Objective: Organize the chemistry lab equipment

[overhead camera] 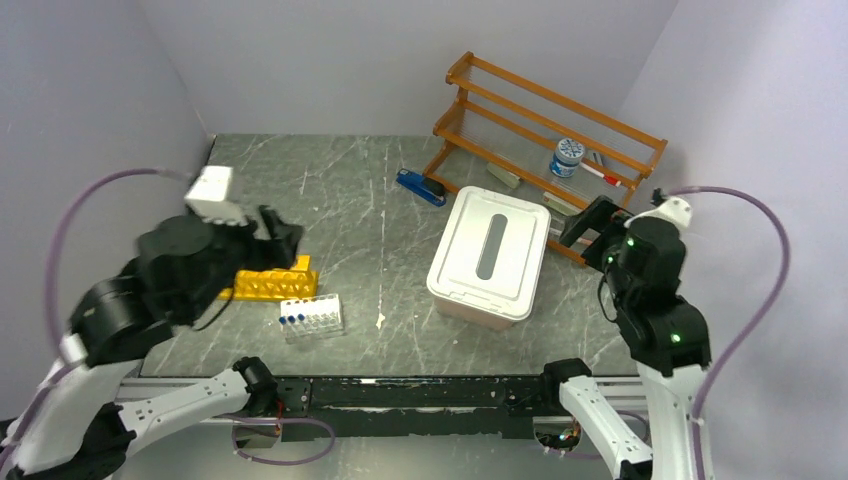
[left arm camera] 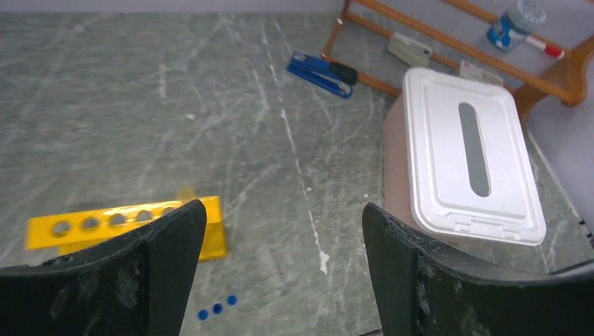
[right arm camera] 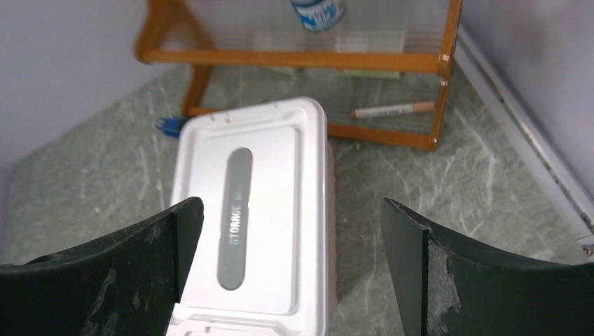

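Grey marbled stone forms the worktop [overhead camera: 380, 230] where two robot arms move over a chemistry lab tidy-up. Nearest the arms' bases, at about eight o'clock from the white storage box [overhead camera: 490, 255], the small clear blue-capped tubes [overhead camera: 312, 318] stand in a small rack on the stone, with nothing gripping them. In the left wrist view only their blue caps show, between the fingers at the bottom edge. A yellow tube rack [overhead camera: 270, 283] with a row of round holes lies just beside them, at about eleven o'clock.

The left end effector [overhead camera: 278, 240] moves over the far side of that rack, its black fingers [left arm camera: 161, 245] spread wide apart and holding nothing. The box, closed under a white lid with a long grey slot, sits right of the worktop's centre.

At three o'clock from the box, the right end effector [overhead camera: 590, 225] moves above the worktop. Its fingers [right arm camera: 161, 238] are likewise parted and empty, and the lid lies between them in the right wrist view.

Farther back, a blue stapler [overhead camera: 420, 187] lies at eleven o'clock from the box. An orange wooden shelf [overhead camera: 550, 130] stands against the far wall at one o'clock, carrying a blue-capped bottle [overhead camera: 568, 157] and a red-tipped marker [overhead camera: 605, 175].
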Available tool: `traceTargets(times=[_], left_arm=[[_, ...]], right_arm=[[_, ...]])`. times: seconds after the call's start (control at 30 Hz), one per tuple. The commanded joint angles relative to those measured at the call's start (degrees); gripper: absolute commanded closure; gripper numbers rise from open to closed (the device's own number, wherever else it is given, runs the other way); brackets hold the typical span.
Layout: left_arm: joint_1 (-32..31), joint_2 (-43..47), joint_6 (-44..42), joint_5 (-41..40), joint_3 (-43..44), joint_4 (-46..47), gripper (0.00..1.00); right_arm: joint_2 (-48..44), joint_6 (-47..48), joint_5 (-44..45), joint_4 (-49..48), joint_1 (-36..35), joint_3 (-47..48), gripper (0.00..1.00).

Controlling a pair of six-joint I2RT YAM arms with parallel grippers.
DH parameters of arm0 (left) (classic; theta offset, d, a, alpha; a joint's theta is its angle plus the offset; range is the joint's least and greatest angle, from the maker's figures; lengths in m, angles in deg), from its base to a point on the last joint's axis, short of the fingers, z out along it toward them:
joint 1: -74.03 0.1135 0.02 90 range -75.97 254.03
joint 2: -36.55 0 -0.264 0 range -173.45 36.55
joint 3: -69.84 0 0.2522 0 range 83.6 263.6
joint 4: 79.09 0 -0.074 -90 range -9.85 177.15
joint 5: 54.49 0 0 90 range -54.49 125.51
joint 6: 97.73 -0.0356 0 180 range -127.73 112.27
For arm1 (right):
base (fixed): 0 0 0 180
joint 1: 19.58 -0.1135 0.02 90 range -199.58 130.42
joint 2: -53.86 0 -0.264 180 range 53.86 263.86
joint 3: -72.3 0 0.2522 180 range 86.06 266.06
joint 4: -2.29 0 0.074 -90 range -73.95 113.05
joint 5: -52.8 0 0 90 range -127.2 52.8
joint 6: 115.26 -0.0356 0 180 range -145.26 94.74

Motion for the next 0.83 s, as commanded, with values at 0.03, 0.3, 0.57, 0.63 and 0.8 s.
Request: traceTargets(times=[0.03,0.3,0.57,0.63,0.8], left_arm=[[0.39,4.78,-1.79,-8.73,11.98,-18.17,0.15],[0.53,6.11,-2.61,-12.45,26.64,-29.12,0.02],[0.55,7.77,-2.61,-12.05,26.6,-29.13,0.01],[0.53,7.9,-2.43,-12.5,26.03,-29.05,0.01],[0.48,8.13,-2.28,-12.78,25.82,-29.07,0.01]], right_arm=[[-0.7,2.07,0.85,7.02,-0.09,9.91,0.0],[0.71,4.79,-1.79,8.99,-0.05,16.59,0.0],[0.05,5.45,-3.58,8.14,-0.09,15.88,0.0],[-0.02,5.66,-3.67,7.94,-0.07,15.86,0.0],[0.07,6.2,-4.16,7.6,-0.08,15.24,0.0]])
